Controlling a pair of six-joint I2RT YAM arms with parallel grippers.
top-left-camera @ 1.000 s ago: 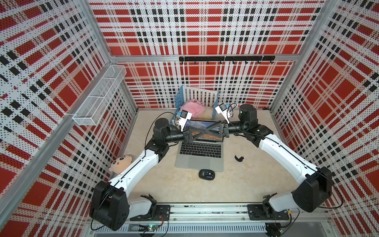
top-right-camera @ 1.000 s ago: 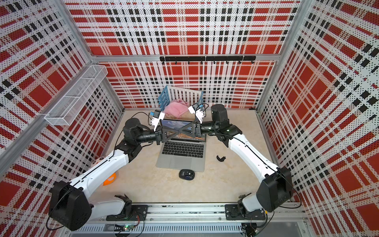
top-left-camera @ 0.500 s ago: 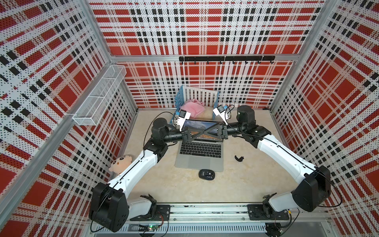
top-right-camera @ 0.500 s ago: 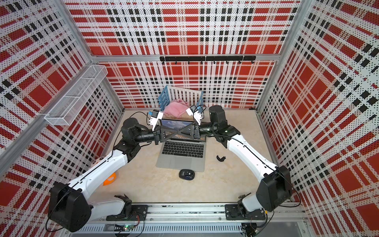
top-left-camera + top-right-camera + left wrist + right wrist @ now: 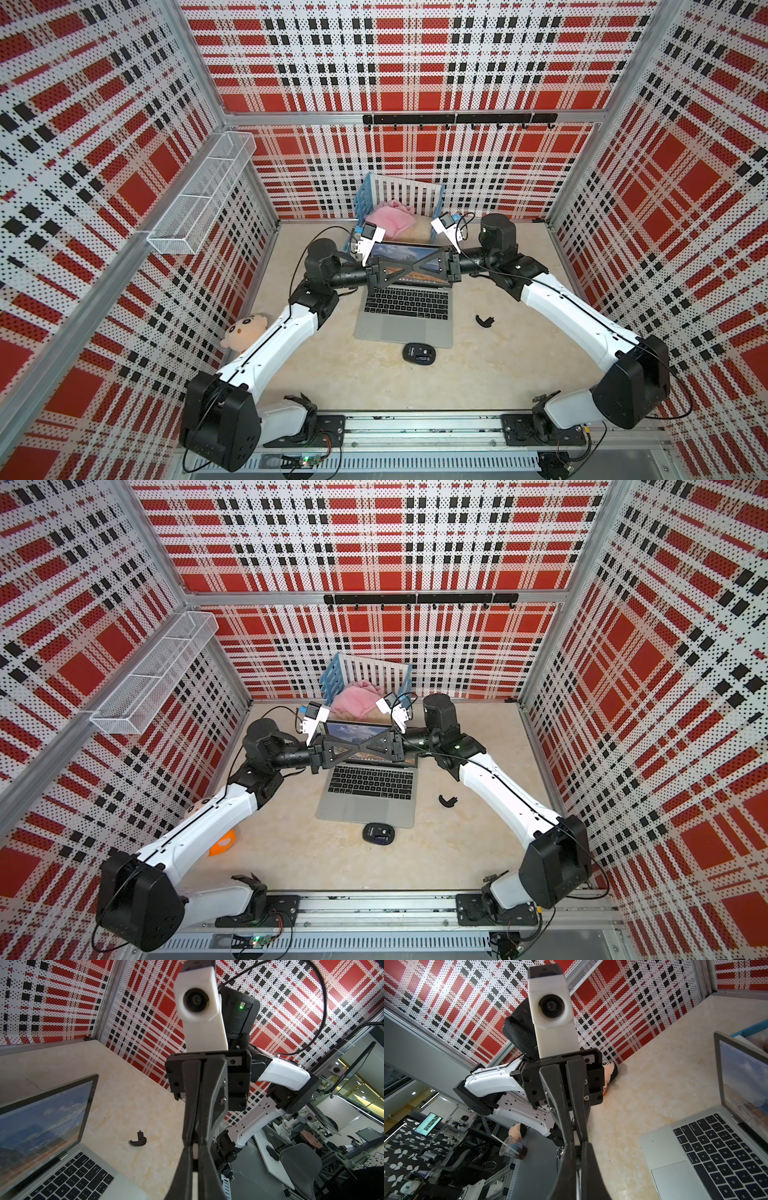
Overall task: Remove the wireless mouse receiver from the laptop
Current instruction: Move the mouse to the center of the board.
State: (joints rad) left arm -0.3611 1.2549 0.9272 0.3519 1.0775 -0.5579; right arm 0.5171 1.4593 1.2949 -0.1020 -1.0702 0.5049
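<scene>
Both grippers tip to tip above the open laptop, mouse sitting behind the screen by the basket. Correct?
Not quite: the mouse lies in front of the laptop, off the trackpad edge nearest the robot's base, as both top views show. The left gripper and right gripper do meet tip to tip above the open laptop.

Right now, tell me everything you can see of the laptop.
The laptop is a slim silver-grey machine, metal by the look of it, lying flat on the beige tabletop, lid open and tilted back. Its lit screen shows a mountain landscape under blue sky. Black keys sit above a large bare trackpad. In both top views the two shut grippers meet tip to tip in front of the screen, hiding part of it; contact with the laptop cannot be told. No receiver can be made out on its edges.
</scene>
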